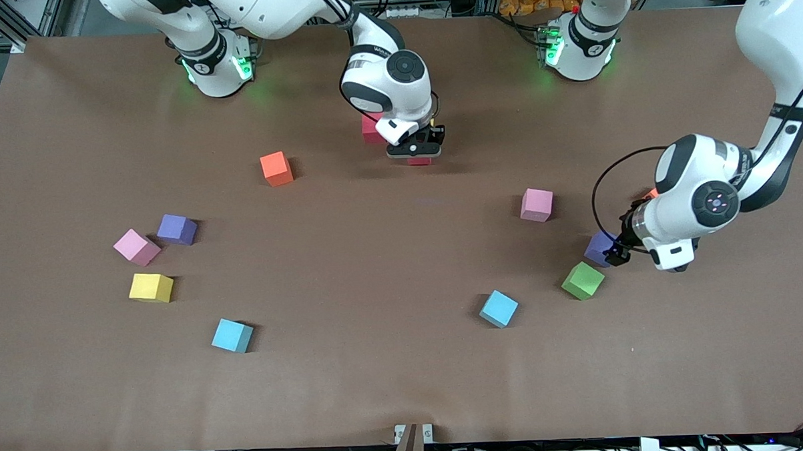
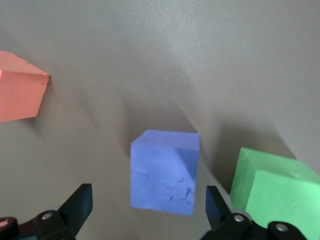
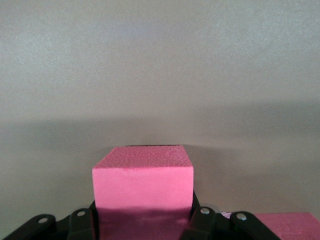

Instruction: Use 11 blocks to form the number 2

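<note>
Red foam is all that counts toward the figure so far: one red block (image 1: 370, 130) sits on the table near the robots' bases, and the right gripper (image 1: 417, 149) has its fingers clamped on a second red block (image 3: 143, 182) just beside the first, at or just above the table. Whether it already rests there I cannot tell.

Everything else lies scattered. Toward the left arm's end, the left gripper (image 2: 150, 212) hangs over a purple block (image 2: 164, 172) with its jaws spread wide on either side, grasping nothing. A green block (image 2: 272, 192) lies just beside that purple one, nearer the front camera, and an orange cube (image 2: 20, 90) lies close by as well. A pink block (image 1: 536, 205) and a light blue block (image 1: 498, 308) sit apart from them, more toward the middle.

Toward the right arm's end lie another pink block (image 1: 136, 247), another purple block (image 1: 176, 229), a yellow block (image 1: 151, 287) and a second light blue block (image 1: 232, 335). A second orange cube (image 1: 276, 168) stands alone, farther from the camera. I see only one yellow.

By my reckoning the numeral has barely begun: two reds at most in place, ten blocks to bring in, the purple probably next.
</note>
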Motion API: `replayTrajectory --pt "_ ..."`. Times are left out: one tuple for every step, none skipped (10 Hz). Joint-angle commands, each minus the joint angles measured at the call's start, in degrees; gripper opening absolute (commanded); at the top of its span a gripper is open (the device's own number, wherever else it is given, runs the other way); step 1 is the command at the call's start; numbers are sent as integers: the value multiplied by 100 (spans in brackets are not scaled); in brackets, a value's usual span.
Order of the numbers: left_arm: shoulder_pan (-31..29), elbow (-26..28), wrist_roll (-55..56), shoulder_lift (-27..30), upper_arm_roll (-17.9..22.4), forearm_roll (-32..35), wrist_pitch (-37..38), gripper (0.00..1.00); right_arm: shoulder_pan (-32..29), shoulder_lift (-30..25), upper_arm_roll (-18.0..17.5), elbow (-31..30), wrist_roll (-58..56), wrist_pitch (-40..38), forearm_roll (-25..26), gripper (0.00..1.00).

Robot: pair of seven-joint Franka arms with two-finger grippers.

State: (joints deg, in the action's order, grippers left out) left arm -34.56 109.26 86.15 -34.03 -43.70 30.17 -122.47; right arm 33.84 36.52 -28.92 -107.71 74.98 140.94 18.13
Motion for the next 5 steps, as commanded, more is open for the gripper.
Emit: replayTrajectory --pt "169 -300 411 -288 73 340 119 100 193 66 132 92 113 13 15 33" --pt "169 -300 420 -306 73 341 92 100 193 66 132 92 122 13 7 33" --pt "161 -300 420 -315 81 349 57 100 202 66 132 92 157 13 15 33" --pt "152 -291 411 -350 90 358 40 100 219 83 141 92 166 13 7 33" --pt "134 -282 411 -385 90 367 22 100 219 101 141 92 166 48 -2 33"
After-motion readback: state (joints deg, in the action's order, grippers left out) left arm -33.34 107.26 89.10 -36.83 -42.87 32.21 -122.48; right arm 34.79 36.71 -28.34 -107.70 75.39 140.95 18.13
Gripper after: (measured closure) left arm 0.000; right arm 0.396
